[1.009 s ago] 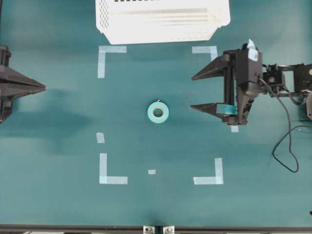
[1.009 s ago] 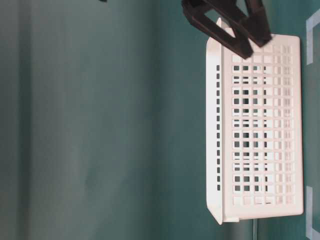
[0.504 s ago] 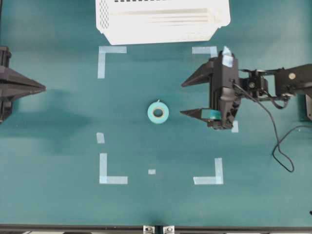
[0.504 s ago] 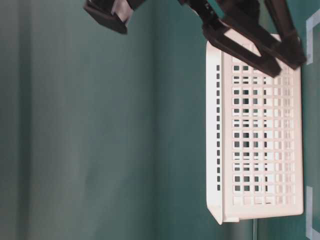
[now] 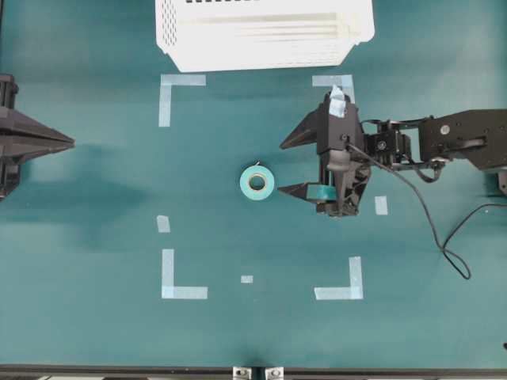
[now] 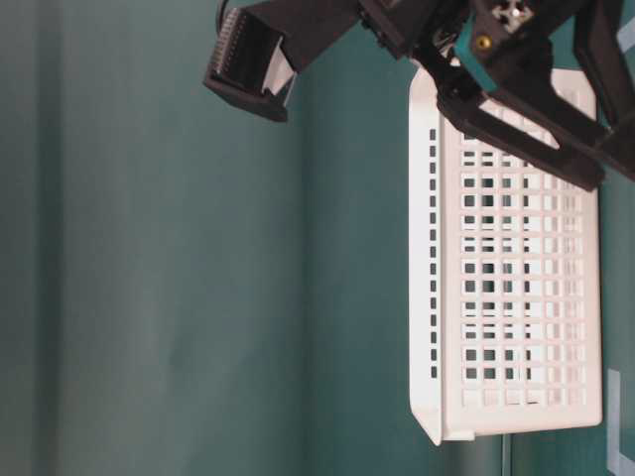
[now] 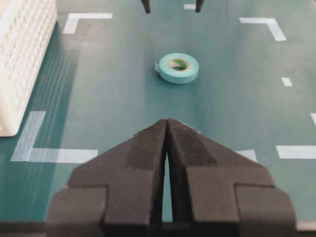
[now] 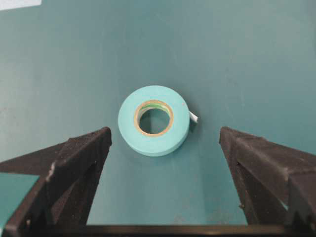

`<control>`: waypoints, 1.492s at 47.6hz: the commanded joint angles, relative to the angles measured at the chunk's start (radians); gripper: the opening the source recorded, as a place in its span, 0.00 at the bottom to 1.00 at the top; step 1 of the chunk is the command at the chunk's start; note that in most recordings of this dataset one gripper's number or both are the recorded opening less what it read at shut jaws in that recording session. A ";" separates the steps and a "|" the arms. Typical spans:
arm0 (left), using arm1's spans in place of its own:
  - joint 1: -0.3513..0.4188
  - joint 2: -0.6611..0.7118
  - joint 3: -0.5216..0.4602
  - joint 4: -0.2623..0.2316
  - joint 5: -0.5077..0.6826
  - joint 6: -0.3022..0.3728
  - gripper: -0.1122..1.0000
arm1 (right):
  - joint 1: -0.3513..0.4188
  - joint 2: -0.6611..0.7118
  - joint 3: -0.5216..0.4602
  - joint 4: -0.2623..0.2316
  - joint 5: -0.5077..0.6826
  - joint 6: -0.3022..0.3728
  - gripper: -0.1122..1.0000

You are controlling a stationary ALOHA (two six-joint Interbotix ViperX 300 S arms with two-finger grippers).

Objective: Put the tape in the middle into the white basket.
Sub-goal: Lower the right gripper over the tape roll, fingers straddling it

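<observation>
Closer now, the right gripper (image 5: 288, 169), fingers wide and empty, faces the light, stiff tape (image 5: 257, 183) at its nine o'clock; pinching across the rim looks best.

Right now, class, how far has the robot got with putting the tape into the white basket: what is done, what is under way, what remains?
Done: nothing delivered; the tape lies flat on the table, apart from the white basket. Under way: the right gripper is open beside the roll, which sits ahead of its fingertips in the wrist view. The left gripper is shut, off to the side. Left: grasp, lift, carry, release in the basket.
</observation>
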State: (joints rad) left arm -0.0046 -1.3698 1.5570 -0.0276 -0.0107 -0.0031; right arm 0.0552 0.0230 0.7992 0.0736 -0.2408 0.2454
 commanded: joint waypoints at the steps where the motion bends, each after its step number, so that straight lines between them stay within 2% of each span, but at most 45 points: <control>1: 0.000 0.009 -0.012 0.000 -0.005 0.000 0.00 | 0.011 0.002 -0.028 0.000 -0.003 0.003 0.99; 15: 0.000 0.009 -0.011 -0.002 -0.005 0.000 0.00 | 0.020 0.040 -0.049 0.005 0.000 0.008 0.99; 27: 0.000 0.009 -0.011 -0.002 -0.005 0.000 0.00 | 0.021 0.074 -0.067 0.000 0.000 0.055 0.99; 71: 0.000 0.009 -0.011 0.000 -0.005 0.000 0.00 | 0.029 0.166 -0.137 0.000 0.031 0.064 0.99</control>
State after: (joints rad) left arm -0.0046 -1.3698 1.5585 -0.0276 -0.0107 -0.0015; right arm 0.0798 0.1994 0.6811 0.0736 -0.2071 0.3083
